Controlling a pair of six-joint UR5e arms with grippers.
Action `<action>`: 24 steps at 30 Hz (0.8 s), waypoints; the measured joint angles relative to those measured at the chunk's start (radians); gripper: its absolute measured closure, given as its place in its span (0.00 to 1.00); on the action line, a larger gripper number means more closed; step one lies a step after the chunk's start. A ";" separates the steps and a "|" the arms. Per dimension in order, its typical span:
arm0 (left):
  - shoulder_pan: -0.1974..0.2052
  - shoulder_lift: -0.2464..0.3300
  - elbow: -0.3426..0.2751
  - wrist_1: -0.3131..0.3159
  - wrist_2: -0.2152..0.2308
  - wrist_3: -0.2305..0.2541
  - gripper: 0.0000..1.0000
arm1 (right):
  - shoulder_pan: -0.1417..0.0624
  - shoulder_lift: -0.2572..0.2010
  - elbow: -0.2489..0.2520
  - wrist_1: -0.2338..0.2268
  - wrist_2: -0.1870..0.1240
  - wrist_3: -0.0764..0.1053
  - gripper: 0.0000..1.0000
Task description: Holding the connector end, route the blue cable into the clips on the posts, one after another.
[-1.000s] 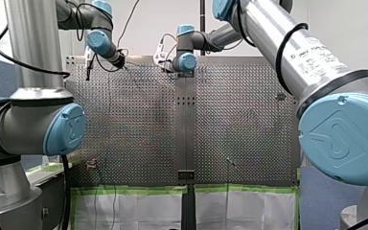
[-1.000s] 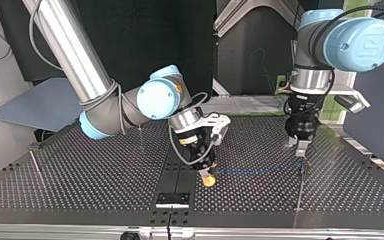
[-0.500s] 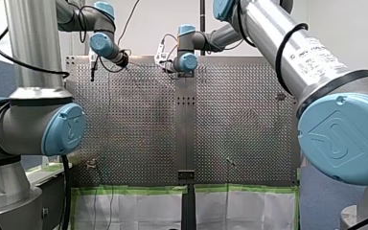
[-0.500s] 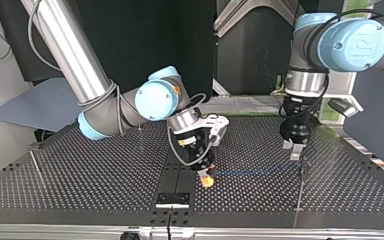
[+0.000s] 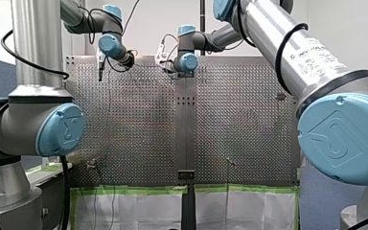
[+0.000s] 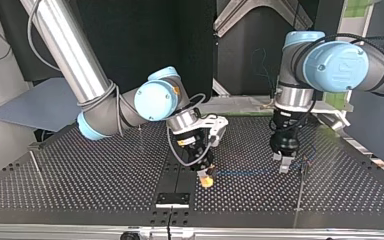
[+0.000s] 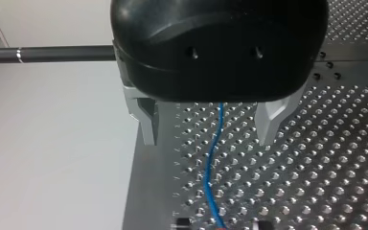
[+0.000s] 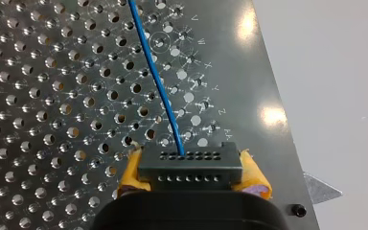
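**Readable markings**

Right wrist view: hole-row letters V, W, X, Y, Z, AA are stamped on the table (image 8: 268, 72), between the blue cable (image 8: 155, 72) and the table's edge. Front view: the printed label (image 5: 316, 53) on my right arm's tube (image 5: 273, 33) is too blurred to read (same for the emblem on its blue joint cap (image 5: 335, 139)).

Perforated table (image 6: 80, 172), with green-taped white sheets (image 5: 139, 208) along one edge.
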 joint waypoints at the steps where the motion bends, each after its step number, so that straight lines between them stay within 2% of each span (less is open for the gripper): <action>1: -0.002 -0.006 0.002 0.001 -0.003 0.000 0.00 | 0.000 0.000 0.000 0.000 0.000 0.000 1.00; 12: -0.013 -0.063 0.026 0.019 -0.025 0.000 0.00 | -0.003 0.000 0.000 0.002 -0.004 0.001 1.00; 24: -0.019 -0.071 0.054 0.044 -0.055 -0.009 0.00 | -0.009 0.000 0.000 0.006 -0.010 0.001 1.00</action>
